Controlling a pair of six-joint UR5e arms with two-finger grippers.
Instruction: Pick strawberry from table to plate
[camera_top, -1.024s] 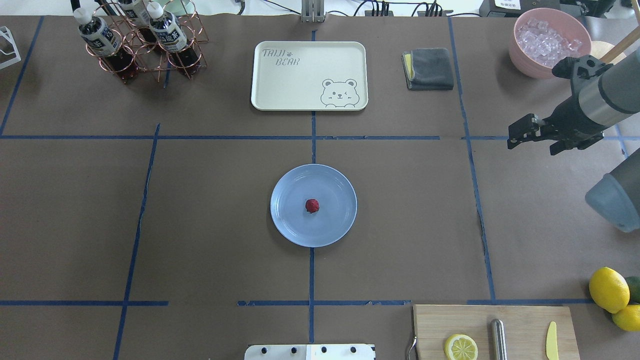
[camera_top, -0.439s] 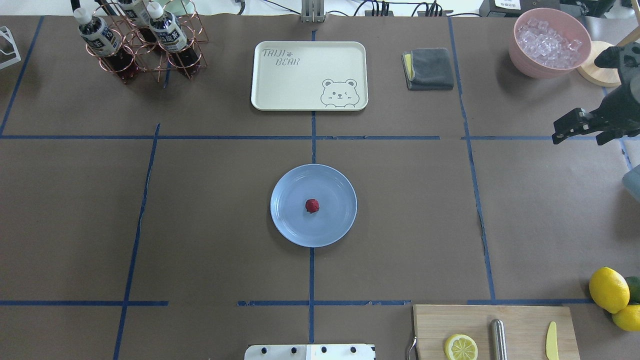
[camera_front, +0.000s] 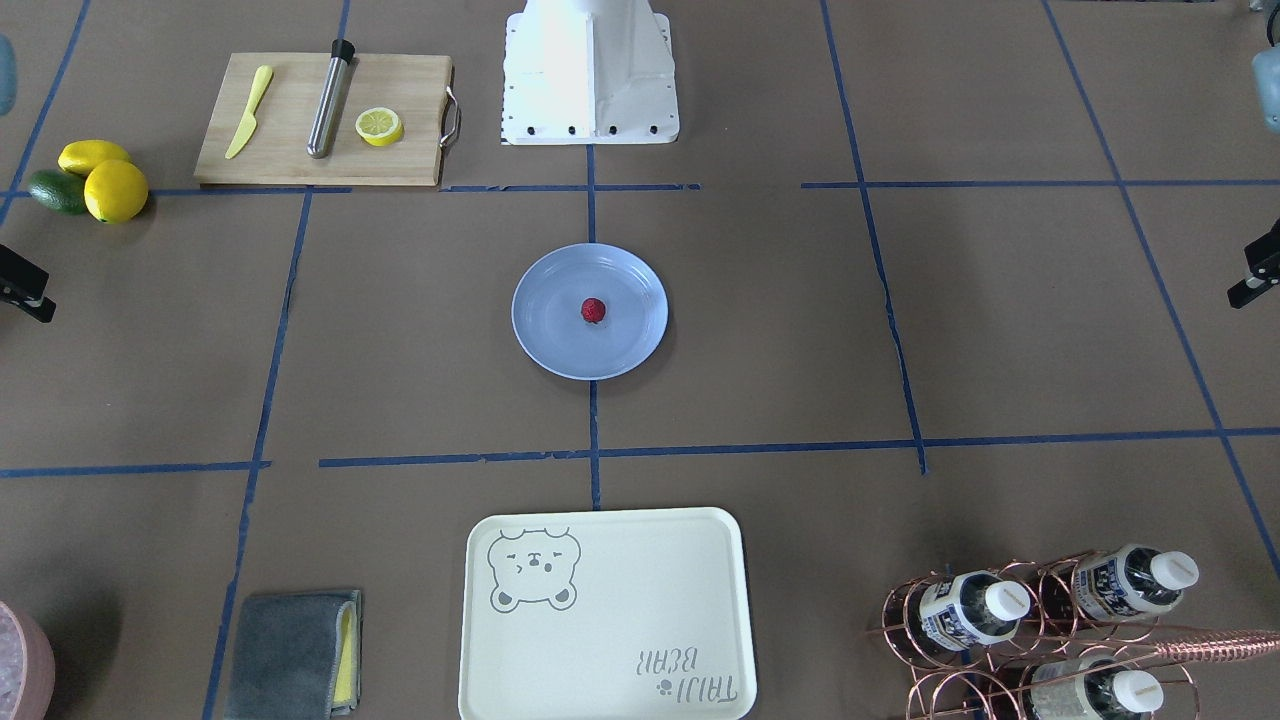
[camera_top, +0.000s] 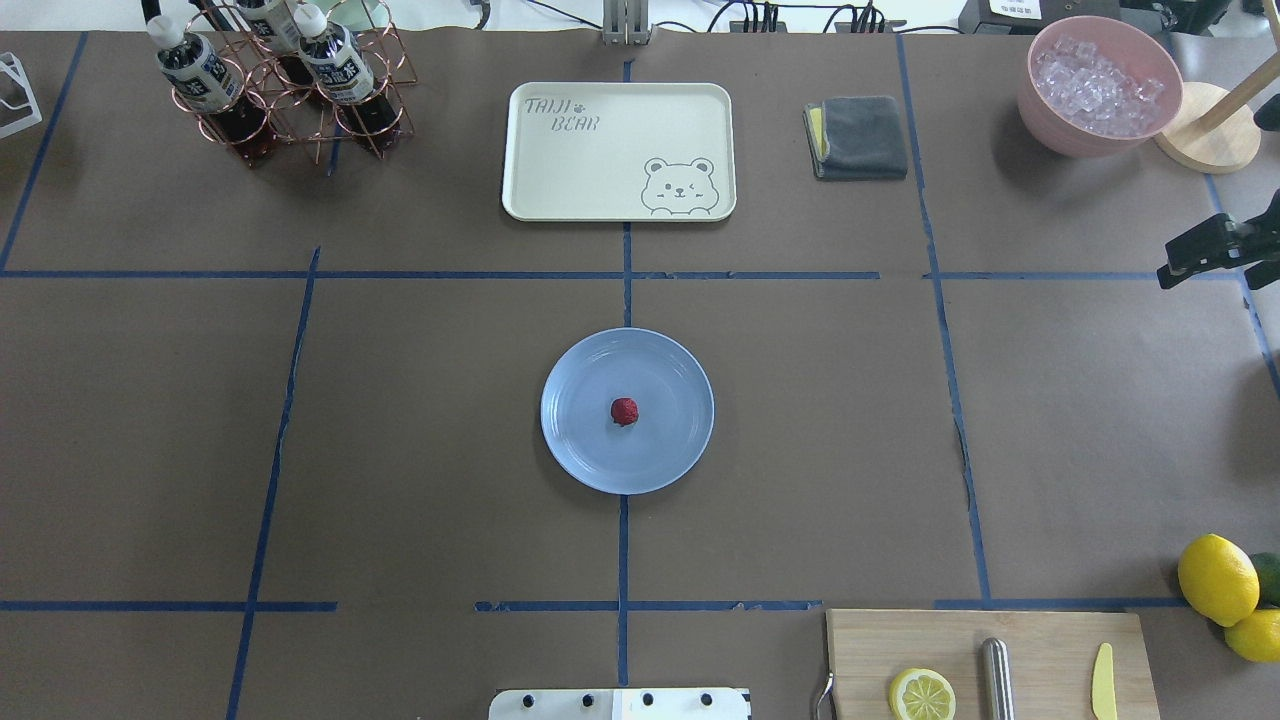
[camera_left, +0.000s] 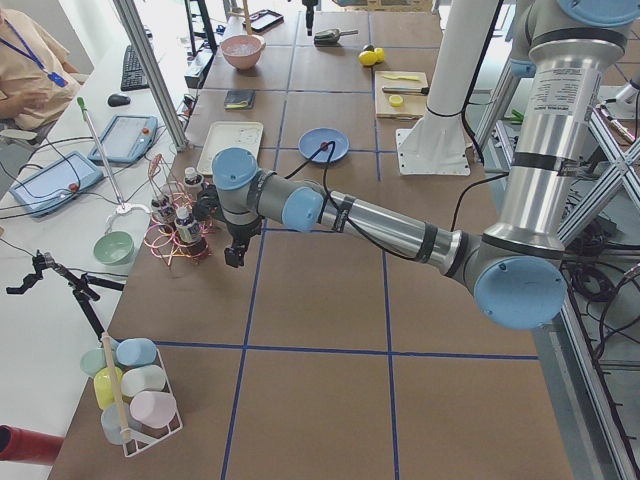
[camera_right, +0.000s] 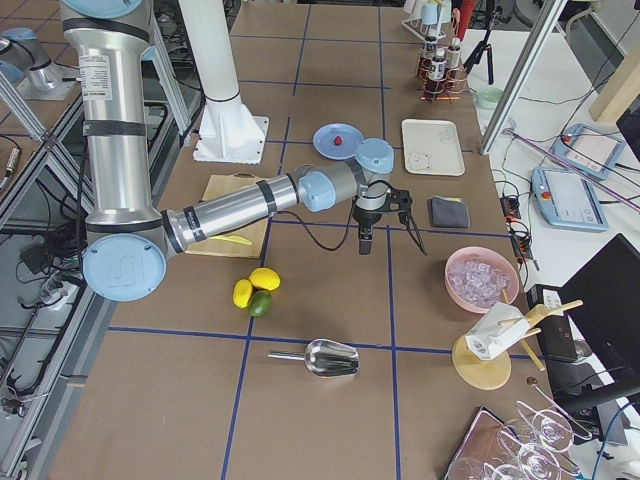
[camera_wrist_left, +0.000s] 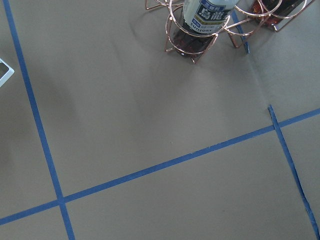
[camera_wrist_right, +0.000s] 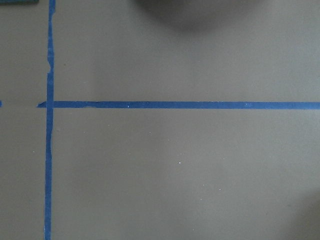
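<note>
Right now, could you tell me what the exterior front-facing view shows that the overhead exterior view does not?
Only front-facing: part of the left pincer at its right edge. Only overhead: the round wooden stand beside the pink ice bowl. Both: the strawberry lying on the plate, the bear tray, the cutting board and the right pincer, off to the side.

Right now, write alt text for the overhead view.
A strawberry sits at the centre of a blue plate, mid-frame. The right hand is far off at the right edge; a bear tray lies beyond the plate.
</note>
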